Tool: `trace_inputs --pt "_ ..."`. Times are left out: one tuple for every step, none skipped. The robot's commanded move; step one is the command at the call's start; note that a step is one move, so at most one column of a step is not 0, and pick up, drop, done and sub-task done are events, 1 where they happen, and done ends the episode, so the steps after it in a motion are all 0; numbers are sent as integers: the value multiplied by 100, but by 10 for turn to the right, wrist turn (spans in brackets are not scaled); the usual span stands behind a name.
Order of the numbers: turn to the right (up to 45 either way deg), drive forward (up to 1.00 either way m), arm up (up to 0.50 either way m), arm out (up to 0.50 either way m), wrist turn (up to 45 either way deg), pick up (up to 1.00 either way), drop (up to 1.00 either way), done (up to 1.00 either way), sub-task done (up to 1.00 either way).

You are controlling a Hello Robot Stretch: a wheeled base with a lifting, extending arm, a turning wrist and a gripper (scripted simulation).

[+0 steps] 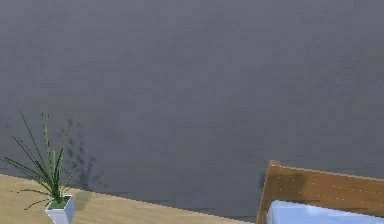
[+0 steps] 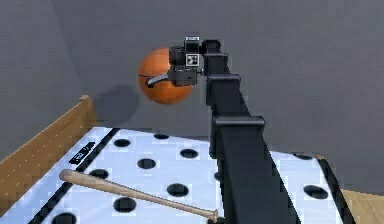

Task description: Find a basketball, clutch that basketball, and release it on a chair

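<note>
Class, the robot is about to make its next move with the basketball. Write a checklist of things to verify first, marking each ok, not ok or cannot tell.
1. Basketball hangs at the gripper, clear of every surface: ok.
2. Surface below the arm is a chair: not ok, it is a dotted bed.
3. Baseball bat on the bed is apart from the arm: cannot tell.
4. Way ahead is free for driving: likely not ok; wall, potted plant and wooden bed frame are close.
5. Firmness of grip: cannot tell.

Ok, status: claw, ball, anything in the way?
Claw holds the round orange basketball, clear of every surface. White black-dotted bed below, long wooden baseball bat lying on it. Dark grey wall behind.
</note>
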Motion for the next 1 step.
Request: trace_inputs --pt "0 0 0 0 -450 0 0 0 0"
